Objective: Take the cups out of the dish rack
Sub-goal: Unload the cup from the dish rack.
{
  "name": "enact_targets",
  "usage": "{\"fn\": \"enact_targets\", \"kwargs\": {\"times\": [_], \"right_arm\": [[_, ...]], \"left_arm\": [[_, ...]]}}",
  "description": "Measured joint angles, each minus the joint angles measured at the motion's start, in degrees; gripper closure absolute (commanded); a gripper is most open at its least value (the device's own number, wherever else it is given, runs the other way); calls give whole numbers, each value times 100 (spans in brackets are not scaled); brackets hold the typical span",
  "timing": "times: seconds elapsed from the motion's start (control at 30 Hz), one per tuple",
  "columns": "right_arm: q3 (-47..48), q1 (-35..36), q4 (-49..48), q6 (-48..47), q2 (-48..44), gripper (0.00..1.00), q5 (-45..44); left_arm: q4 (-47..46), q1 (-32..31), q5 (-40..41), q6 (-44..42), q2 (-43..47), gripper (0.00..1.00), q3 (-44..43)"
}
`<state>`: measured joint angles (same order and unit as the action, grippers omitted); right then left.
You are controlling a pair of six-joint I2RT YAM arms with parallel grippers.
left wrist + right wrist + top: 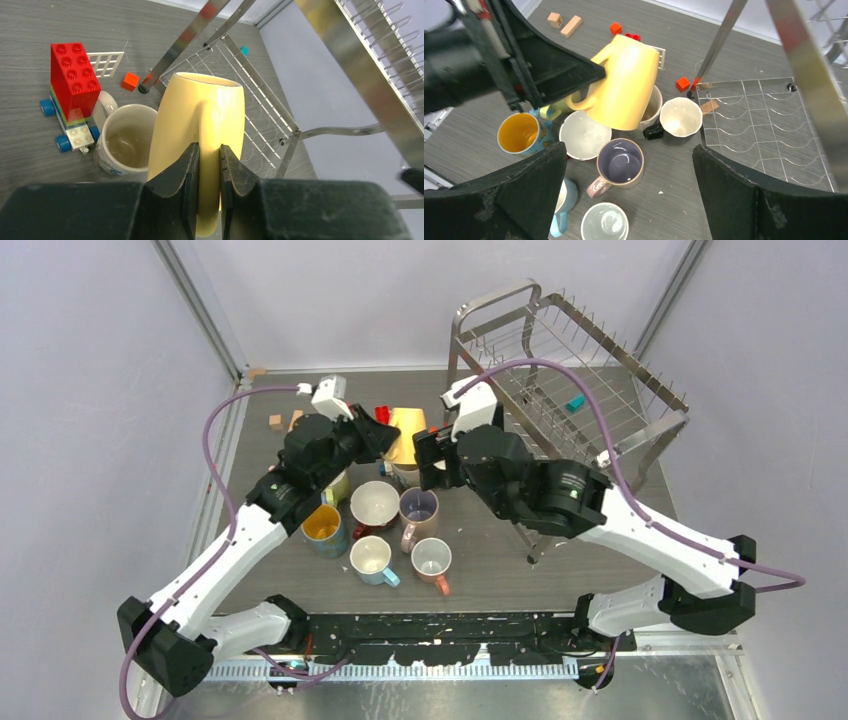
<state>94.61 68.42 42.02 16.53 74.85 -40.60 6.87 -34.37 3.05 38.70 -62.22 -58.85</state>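
left hand [209, 150] clamped on the handle of a pale yellow ceramic mug [200, 105], tilted over other mugs [619, 162] just left of the shiny wire dish rack [612, 345]; right hand [628, 150] wide open, empty; small teal bit [575, 402] inside rack

pale yellow mug [200, 115], silver rack [355, 65], red block [72, 75]

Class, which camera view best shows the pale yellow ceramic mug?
Right wrist: nearly the whole pale yellow ceramic mug, handle included. In left wrist the left hand, pinching its handle, hides its base. Top external shows only part.
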Motion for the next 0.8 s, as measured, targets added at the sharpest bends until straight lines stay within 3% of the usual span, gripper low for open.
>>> {"fn": "enact_targets", "kwargs": {"times": [0.57,0.8], "right_arm": [[-1504,-109,-1864,-1025,210,0,643],[-1998,-109,-2680,-1727,177,9,310]], "left_arm": [[894,1178,-1388,1263,227,100,-769],[1064,1305,-1681,1552,223,100,-975]]}}
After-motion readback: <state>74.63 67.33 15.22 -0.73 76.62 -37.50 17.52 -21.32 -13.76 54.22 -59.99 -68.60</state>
